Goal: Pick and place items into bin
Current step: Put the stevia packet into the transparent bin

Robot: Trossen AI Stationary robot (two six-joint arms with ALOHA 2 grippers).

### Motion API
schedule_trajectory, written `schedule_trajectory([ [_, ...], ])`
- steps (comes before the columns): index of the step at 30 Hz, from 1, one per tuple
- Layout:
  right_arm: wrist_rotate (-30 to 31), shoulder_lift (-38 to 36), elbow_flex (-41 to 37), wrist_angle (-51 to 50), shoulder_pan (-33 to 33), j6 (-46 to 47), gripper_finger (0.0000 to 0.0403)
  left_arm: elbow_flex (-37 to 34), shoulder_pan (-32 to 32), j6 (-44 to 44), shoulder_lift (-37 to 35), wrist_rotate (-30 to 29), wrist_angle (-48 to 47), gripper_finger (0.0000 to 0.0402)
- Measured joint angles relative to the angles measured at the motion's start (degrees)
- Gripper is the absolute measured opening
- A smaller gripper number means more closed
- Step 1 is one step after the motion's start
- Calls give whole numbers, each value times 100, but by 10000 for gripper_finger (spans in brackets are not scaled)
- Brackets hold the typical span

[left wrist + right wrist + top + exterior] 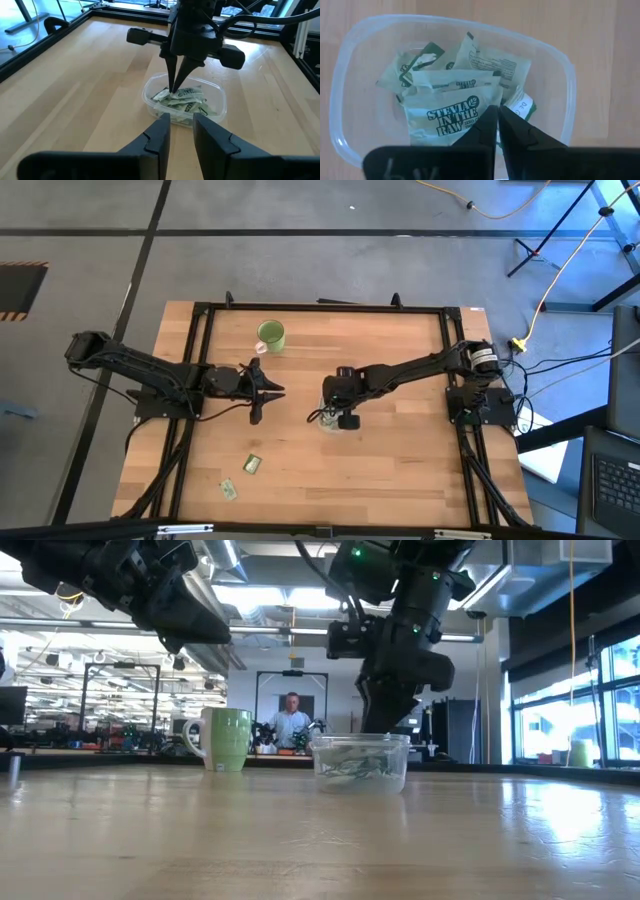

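Hovering over the small clear plastic rounded tub [559, 70], the right gripper [498, 111] — fingers nearly pressed together, pinching nothing — points at green-and-white flat packets [451, 117] piled inside, at its twelve o'clock.

packets [452, 107] in bin [350, 65] | mug [271, 335] behind-left | two packets [252, 464] in front

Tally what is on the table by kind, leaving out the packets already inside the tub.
green mug: 1
clear bin: 1
loose packets: 2
Total: 4
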Motion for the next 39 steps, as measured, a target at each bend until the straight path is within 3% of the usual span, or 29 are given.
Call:
schedule_trajectory([
  [5, 4, -6, 2, 63, 0, 2, 43, 0, 0, 0, 0, -1, 2, 79],
  [10, 50, -177, 11, 42, 4, 183, 97, 2, 0, -2, 0, 32, 2, 85],
  [14, 61, -590, 17, 57, 22, 302, 137, 0, 0, 0, 0, 274, 3, 90],
  [19, 66, -1194, -32, -139, 163, 360, 155, 0, -2, 161, 0, 619, 2, 89],
  [30, 74, -3631, -1997, 980, 465, 769, 156, 11, -296, 1390, 87, 1748, 51, 114],
  [35, 81, -4407, -2833, 2054, 380, 781, 156, 265, -811, 1207, 421, 1731, -345, 133],
  [39, 79, -4662, -3047, 2138, 231, 1040, 156, 686, -1316, 837, 926, 1302, -1153, 129],
])
